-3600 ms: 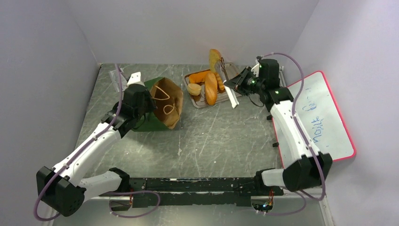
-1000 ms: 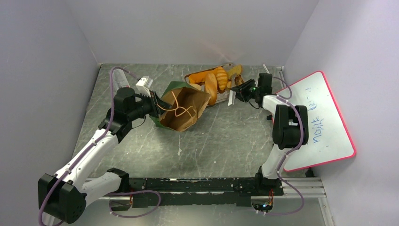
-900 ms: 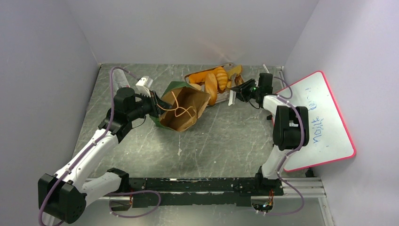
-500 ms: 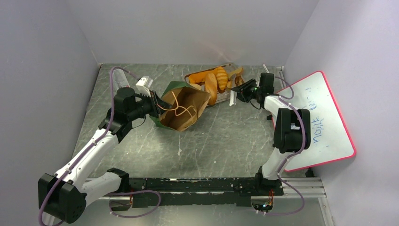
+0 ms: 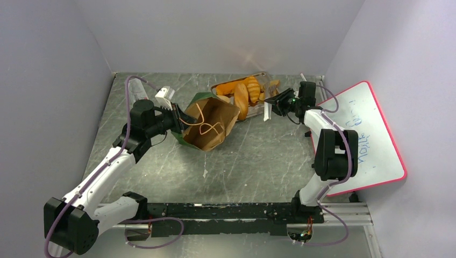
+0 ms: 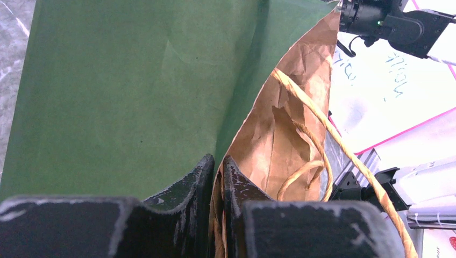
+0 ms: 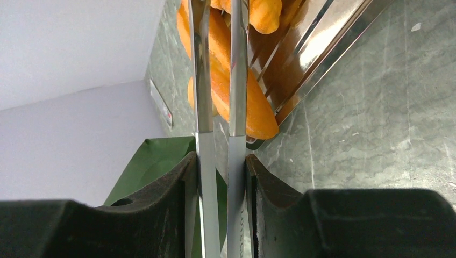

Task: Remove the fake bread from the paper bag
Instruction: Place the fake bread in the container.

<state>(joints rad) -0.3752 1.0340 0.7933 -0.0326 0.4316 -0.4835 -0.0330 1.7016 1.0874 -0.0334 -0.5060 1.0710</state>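
The dark green paper bag (image 5: 207, 122) leans over toward the grey metal tray (image 5: 258, 77), its brown inside and cord handles showing. My left gripper (image 5: 180, 116) is shut on the bag's rim; in the left wrist view the fingertips (image 6: 204, 166) pinch the paper edge of the bag (image 6: 129, 91). Several orange fake bread pieces (image 5: 241, 97) lie on the tray. My right gripper (image 5: 275, 102) is shut on metal tongs (image 7: 218, 107), whose arms reach over the small bread pieces at the tray's right end. No bread shows inside the bag.
A pink-edged whiteboard (image 5: 365, 137) lies along the right side of the table. Walls close in at the back and the left. The arm bases and a black rail (image 5: 226, 212) run along the near edge.
My right gripper with the tongs has come down over the tray. The left gripper and the tilted bag have not moved in the last second.
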